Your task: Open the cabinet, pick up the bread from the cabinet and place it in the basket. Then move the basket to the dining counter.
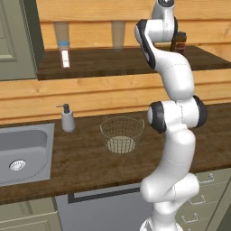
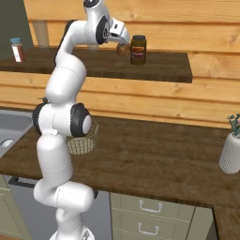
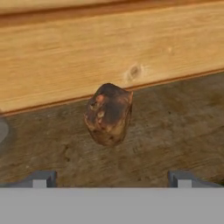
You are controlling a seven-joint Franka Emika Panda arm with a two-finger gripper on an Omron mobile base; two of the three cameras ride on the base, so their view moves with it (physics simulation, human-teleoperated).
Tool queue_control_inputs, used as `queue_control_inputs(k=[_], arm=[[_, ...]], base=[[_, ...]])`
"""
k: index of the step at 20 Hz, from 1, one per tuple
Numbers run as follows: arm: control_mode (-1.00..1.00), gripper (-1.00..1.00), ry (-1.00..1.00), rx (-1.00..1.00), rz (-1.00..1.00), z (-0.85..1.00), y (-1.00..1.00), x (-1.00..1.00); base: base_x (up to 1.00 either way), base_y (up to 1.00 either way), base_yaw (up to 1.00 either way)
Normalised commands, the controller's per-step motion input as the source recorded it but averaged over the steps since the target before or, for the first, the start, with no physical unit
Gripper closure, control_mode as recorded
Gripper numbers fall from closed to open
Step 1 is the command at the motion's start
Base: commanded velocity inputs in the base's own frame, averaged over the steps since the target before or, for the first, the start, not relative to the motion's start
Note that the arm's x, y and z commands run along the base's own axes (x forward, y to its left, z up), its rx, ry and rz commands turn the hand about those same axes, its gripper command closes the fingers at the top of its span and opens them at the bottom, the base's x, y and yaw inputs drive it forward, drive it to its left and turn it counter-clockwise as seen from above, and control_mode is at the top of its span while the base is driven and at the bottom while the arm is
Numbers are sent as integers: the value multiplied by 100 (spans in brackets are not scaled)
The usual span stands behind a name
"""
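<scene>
- Claw (image 3: 111, 178): jaws spread wide, holding nothing, aimed at the bread (image 3: 108, 114).
- Bread: lies on the upper shelf (image 2: 159, 68) by the wooden back wall, just beside the labelled jar (image 2: 138, 49).
- Advance straight so both fingertips (image 3: 41, 179) flank the lump evenly, then close; avoid nudging the jar.
- Basket (image 1: 122, 134): waits on the worktop (image 1: 81, 158) below, near the soap dispenser (image 1: 67, 118).
</scene>
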Motion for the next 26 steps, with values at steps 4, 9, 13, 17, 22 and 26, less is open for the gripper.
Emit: queue_control_inputs(k=[4, 9, 13, 17, 22, 26], arm=[[-100, -100, -14, -10, -1, -12, 1, 2], [-100, -100, -4, -13, -3, -3, 5, 9], [-100, -100, 1, -1, 0, 0, 11, 28], [-100, -100, 4, 0, -1, 0, 1, 31], [-100, -100, 6, 0, -5, 0, 0, 22], [-100, -100, 2, 0, -6, 0, 0, 18]], base=[[0, 0, 0], [0, 0, 0], [0, 0, 0], [0, 0, 0], [0, 0, 0], [0, 0, 0]])
